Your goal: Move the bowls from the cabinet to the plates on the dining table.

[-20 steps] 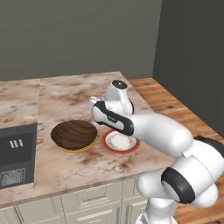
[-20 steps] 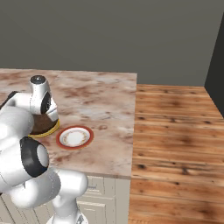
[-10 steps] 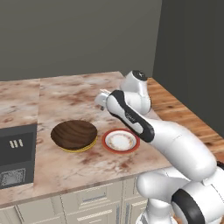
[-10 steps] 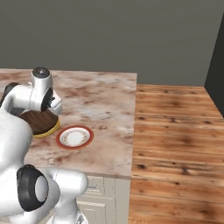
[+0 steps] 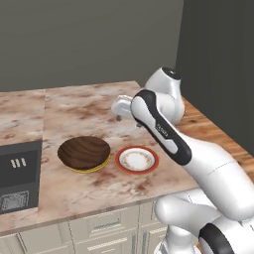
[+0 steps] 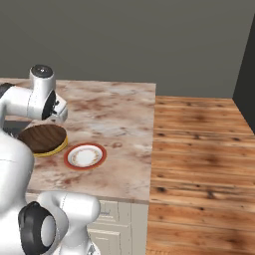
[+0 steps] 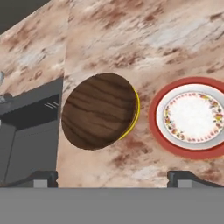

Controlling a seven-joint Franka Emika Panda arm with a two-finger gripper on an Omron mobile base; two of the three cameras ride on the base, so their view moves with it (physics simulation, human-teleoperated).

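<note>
A dark-brown wooden bowl (image 5: 84, 152) (image 6: 43, 138) (image 7: 98, 110) sits on the yellow-rimmed plate (image 5: 95, 168) (image 7: 137, 109) on the marbled dining table (image 5: 79, 106) (image 6: 119, 109). Right beside it lies the red-rimmed plate (image 5: 137, 159) (image 6: 85, 156) (image 7: 192, 118) with nothing on it. My gripper (image 5: 119, 109) (image 6: 59, 113) (image 7: 113, 178) hangs well above the table, behind the two plates. It is open and holds nothing. In the hand view its fingertips (image 7: 43, 178) stand wide apart below the bowl and plate. A white cabinet is in view under the table.
A dark grey sink is set into the table left of the bowl. The table ends at a straight edge on the right, with wooden floor (image 6: 199, 149) beyond. A dark wall closes the back.
The arm has risen and straightened, carrying the open gripper up and back from just above the plates. Bowl and plates lie where they were.
</note>
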